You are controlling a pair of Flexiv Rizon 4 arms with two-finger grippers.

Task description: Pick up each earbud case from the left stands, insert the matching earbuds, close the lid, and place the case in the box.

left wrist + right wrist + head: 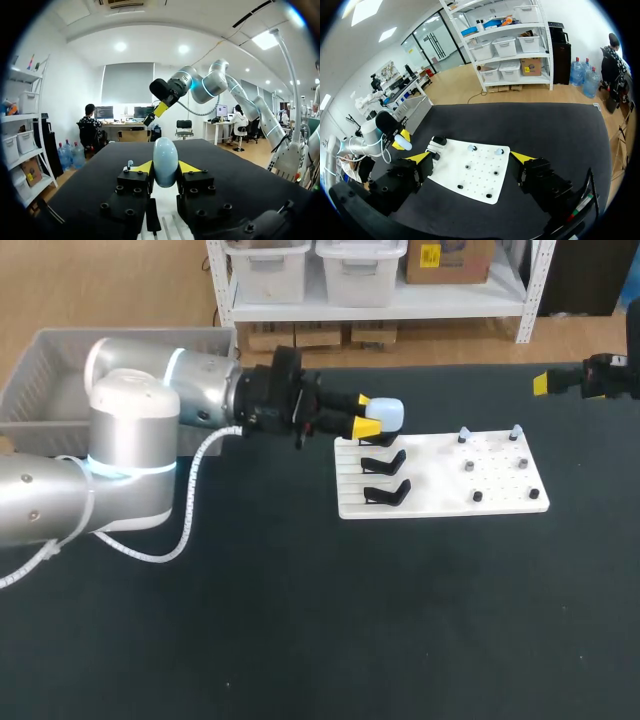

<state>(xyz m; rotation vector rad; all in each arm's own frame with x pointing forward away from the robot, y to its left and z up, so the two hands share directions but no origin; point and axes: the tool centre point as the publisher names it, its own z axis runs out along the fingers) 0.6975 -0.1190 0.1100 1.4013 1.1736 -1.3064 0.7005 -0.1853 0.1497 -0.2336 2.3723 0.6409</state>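
Two pincers: the left pincer [368, 414] pinches the earbud case [388, 414], the right pincer [470, 158] gapes wide.

Head view, clearance notes:

- Bare table [330, 640] is seen across the whole lower half of the frame, and as a strip right of the white board [430, 455].
- The left side is blocked by the left arm [130, 440]. The upper left corner is taken by the grey box [30, 365].
- Over the board's upper left corner, passage is barred by the left gripper [368, 415], clamped on the earbud case [390, 414].
- Black stands [385, 490] and small pegs [470, 467] rise from the board, though how high cannot be judged.
- The right gripper [541, 383] is kept at the upper right edge, well apart from the board.
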